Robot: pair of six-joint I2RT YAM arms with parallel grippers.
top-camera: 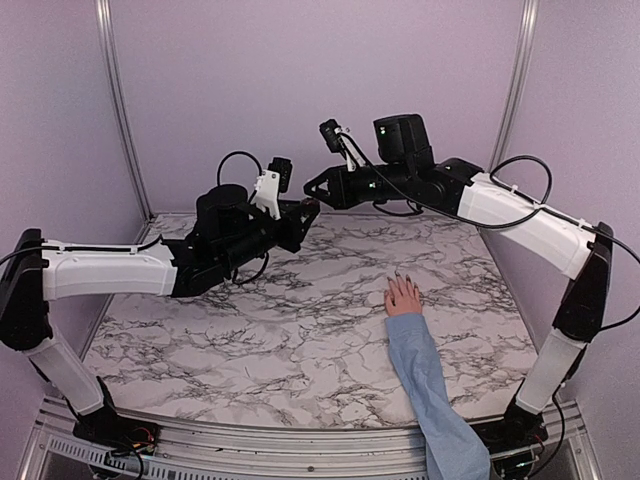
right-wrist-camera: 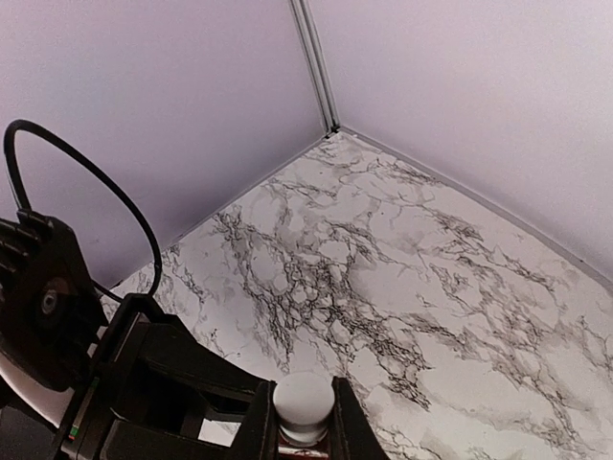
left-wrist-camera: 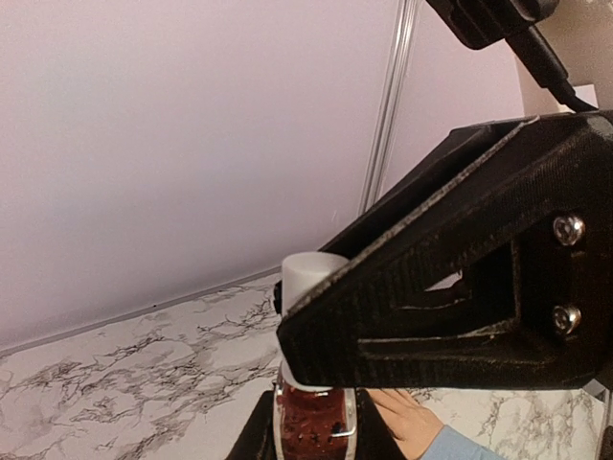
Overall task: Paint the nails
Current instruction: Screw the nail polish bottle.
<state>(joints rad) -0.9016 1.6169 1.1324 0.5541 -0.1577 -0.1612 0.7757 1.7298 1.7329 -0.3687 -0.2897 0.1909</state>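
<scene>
A small pinkish hand [top-camera: 403, 297] with a light-blue sleeve [top-camera: 425, 380] lies palm down on the marble table, right of centre. Its tiny dark nails [top-camera: 398, 275] point to the back. My left gripper [top-camera: 306, 214] is shut on a small clear bottle of dark red polish [left-wrist-camera: 311, 414], held in the air above the table's back middle. My right gripper [top-camera: 314, 186] meets it from the right and is shut on the bottle's white cap [right-wrist-camera: 304, 401]. The cap also shows in the left wrist view [left-wrist-camera: 308, 272]. The hand shows behind the bottle there [left-wrist-camera: 410, 419].
The marble tabletop [top-camera: 300, 320] is walled by lilac panels at the back and sides. Both arms reach over the table's back half and meet in the middle. A black cable [right-wrist-camera: 67, 163] loops off the left arm.
</scene>
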